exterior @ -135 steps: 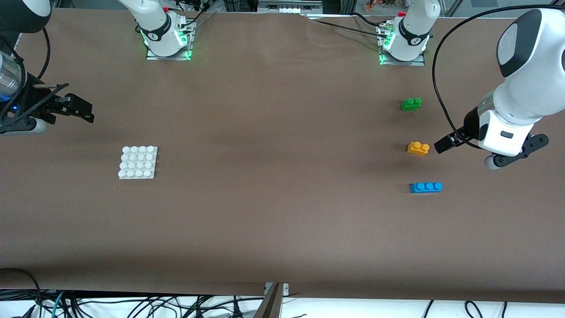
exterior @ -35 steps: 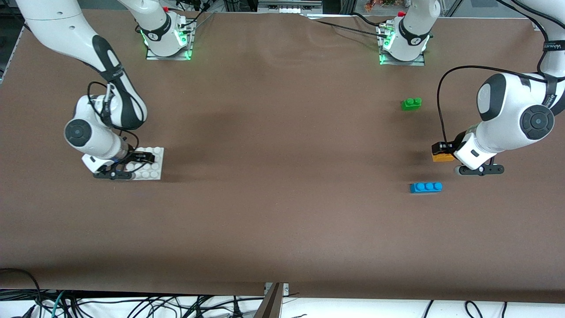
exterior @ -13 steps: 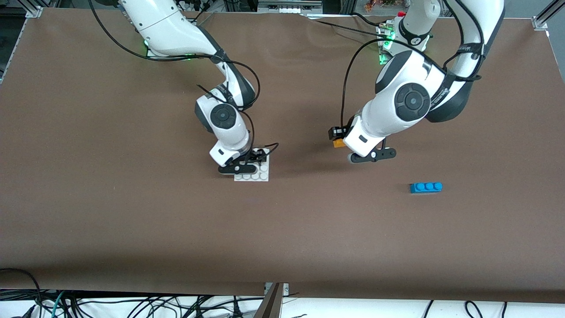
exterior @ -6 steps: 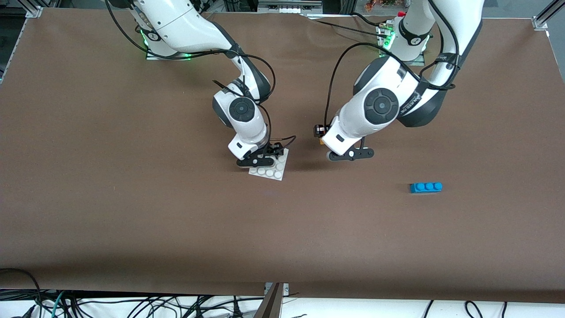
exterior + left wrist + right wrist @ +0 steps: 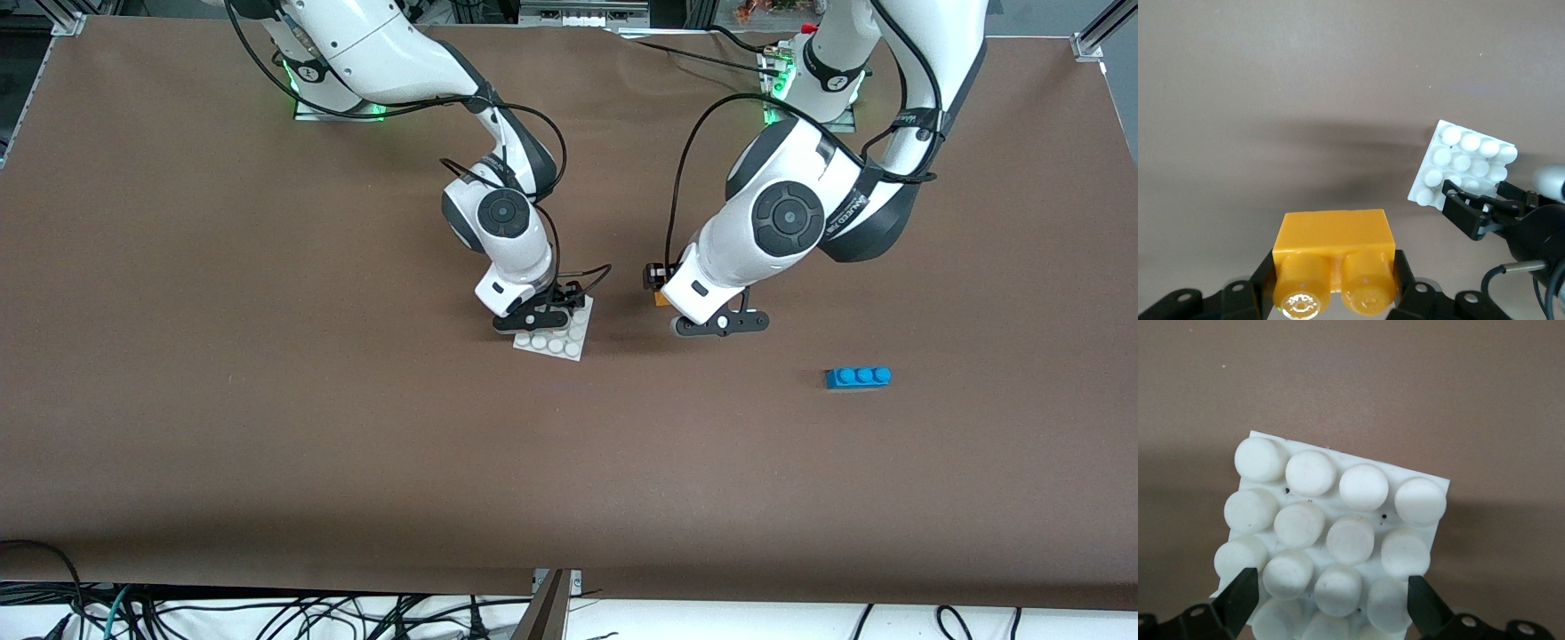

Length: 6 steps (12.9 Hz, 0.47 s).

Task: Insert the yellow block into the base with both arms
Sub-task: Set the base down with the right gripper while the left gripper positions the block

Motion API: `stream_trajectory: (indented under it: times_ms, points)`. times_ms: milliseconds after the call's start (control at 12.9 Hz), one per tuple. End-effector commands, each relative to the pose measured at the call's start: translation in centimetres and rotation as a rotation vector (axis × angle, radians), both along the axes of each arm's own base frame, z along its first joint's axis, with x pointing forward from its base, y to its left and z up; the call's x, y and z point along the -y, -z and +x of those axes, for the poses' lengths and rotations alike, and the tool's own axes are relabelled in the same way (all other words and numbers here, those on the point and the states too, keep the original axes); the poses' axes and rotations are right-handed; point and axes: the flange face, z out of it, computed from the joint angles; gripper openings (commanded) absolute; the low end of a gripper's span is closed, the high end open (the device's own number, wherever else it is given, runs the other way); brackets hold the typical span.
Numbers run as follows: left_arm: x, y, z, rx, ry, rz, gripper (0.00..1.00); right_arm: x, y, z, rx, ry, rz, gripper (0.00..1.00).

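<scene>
Nearest the front camera, toward the left arm's end of the table, lies a blue brick [image 5: 858, 378], untouched and well apart from both arms.

Next in depth, the base [image 5: 558, 334] sits near the middle of the table, rotated slightly out of square. The right gripper [image 5: 544, 313] is open at the base's edge; the right wrist view shows one fingertip [image 5: 1239, 595] at each side of the studded plate [image 5: 1338, 540], in contact with it. Whether the base rests on the table or is lifted slightly cannot be told.

Just beside the base, toward the left arm's end, the left gripper [image 5: 662, 289] holds the yellow block [image 5: 661, 298] above the tabletop. In the left wrist view the block [image 5: 1334, 260] is clamped by its two short ends, one finger [image 5: 1255, 290] on each, and the base [image 5: 1462, 170] appears ahead with the right gripper [image 5: 1471, 212] on it.

Handling assessment: both parts look like rigid, light moulded plastic with smooth faces, so slippage under a pressing load is probable. The flat end faces of the block give the best purchase; the studs should stay clear. The base is thin, so an edge grip may let it tilt when the block is pressed on. The block and base studs need to be aligned before pressing.
</scene>
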Motion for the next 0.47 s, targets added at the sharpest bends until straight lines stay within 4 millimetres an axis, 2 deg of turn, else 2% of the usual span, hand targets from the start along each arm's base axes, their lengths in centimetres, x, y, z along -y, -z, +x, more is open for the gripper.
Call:
stream_trajectory:
  times_ms: [0,388]
  points:
    - [0.01,-0.31,0.81,0.012,0.025,0.002,0.0,-0.91,-0.03,0.32,0.025,-0.06,-0.009,1.0]
    - [-0.14,-0.61,1.12,0.02,0.052,-0.008,0.0,-1.45,-0.58,0.28,0.04,-0.099,-0.008,1.0]
